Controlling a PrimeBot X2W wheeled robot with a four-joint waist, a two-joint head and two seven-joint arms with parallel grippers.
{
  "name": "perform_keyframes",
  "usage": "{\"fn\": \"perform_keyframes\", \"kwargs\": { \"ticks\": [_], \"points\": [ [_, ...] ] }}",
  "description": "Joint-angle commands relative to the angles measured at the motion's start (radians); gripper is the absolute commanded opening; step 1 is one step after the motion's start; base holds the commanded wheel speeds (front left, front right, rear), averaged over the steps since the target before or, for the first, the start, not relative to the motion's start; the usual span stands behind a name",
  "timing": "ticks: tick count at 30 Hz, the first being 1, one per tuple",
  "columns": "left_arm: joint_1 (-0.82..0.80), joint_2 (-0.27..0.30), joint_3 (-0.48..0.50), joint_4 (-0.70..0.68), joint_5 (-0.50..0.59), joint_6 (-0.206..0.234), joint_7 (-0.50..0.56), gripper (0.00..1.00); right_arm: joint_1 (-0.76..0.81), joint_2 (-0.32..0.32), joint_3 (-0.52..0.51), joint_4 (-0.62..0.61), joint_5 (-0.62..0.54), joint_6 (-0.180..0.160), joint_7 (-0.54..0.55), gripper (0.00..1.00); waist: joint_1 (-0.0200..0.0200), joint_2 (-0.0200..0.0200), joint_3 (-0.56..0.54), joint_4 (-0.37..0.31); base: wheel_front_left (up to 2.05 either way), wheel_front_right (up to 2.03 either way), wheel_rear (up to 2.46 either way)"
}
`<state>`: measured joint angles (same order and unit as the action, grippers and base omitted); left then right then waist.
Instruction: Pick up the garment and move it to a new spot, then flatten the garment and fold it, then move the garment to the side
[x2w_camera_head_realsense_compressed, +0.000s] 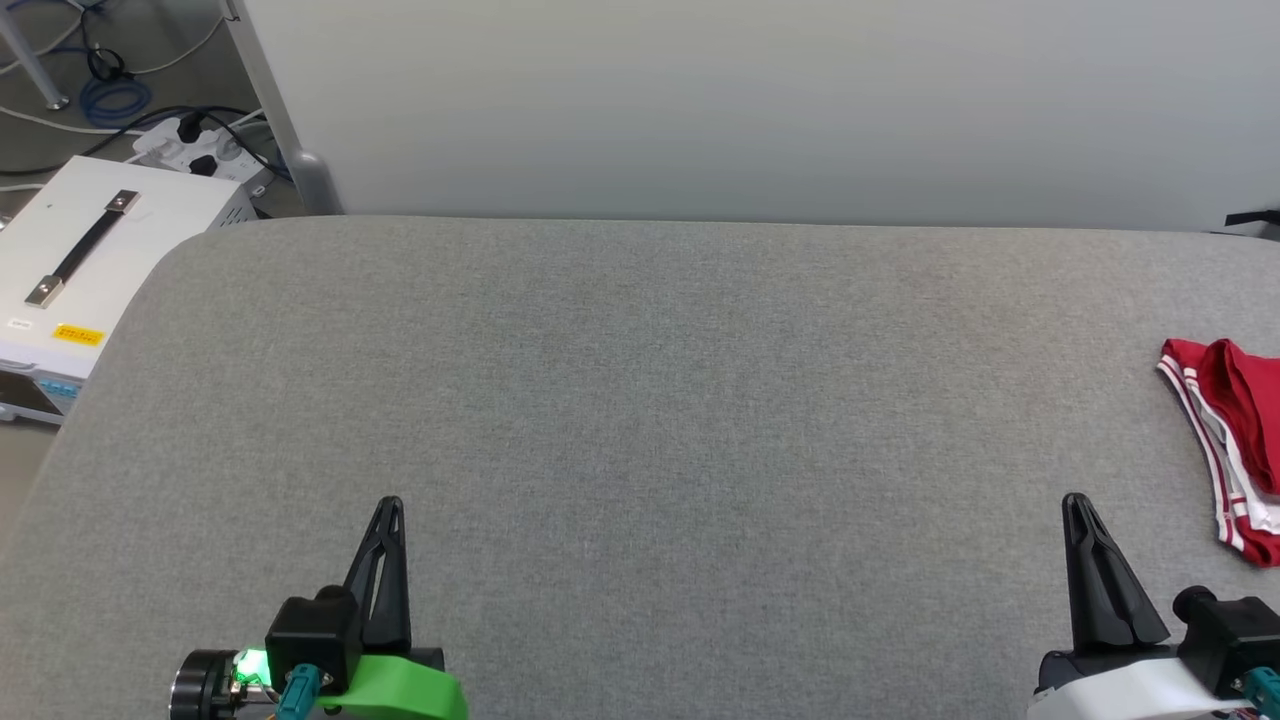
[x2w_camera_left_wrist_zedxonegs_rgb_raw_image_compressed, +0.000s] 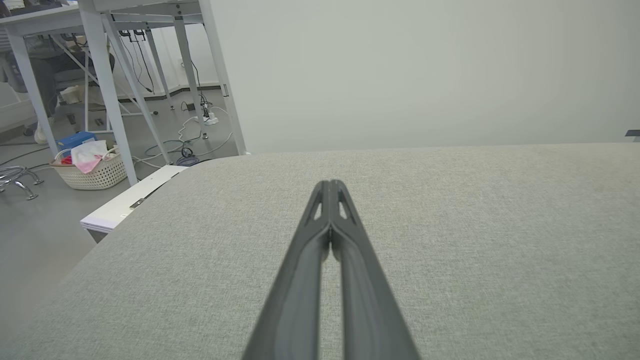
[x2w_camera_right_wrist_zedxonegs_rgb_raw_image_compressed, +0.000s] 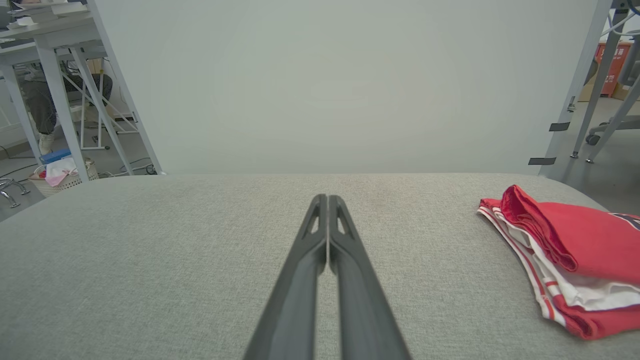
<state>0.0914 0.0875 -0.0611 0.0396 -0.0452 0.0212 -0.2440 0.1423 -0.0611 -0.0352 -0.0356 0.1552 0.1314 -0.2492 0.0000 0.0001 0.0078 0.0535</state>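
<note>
The red jersey lies loosely folded in a bunched stack at the 3 o'clock edge of the grey fabric-covered desk, cut off by the head view's border. Its top layer is red cloth rolled into a soft ridge. White fabric shows beneath it, and red-and-white striped trim runs along the edge facing 9 o'clock. In the right wrist view the red jersey sits at about 4 o'clock, with a bit of dark lettering at its far end.

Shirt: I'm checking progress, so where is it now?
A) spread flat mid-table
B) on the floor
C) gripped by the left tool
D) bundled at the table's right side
D: the shirt lies folded up on the grey table, right of the right tool and apart from it.
</note>
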Motion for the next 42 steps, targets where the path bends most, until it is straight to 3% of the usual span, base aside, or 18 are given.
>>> {"fn": "perform_keyframes", "kwargs": {
  "ticks": [1,42],
  "points": [
    [-0.006,-0.003,0.003,-0.003,0.003,-0.001,0.007,0.0,-0.009,0.001,0.002,0.002,-0.007,0.0,0.007,0.0,0.0,-0.0001,0.0,-0.001,0.0,0.0,0.0],
    [-0.036,-0.015,0.023,-0.015,0.017,-0.008,0.089,0.0,-0.055,0.004,0.014,0.014,-0.058,0.0,0.091,0.0,0.0,-0.0001,-0.003,-0.019,0.0,0.0,0.0]
  ]
}}
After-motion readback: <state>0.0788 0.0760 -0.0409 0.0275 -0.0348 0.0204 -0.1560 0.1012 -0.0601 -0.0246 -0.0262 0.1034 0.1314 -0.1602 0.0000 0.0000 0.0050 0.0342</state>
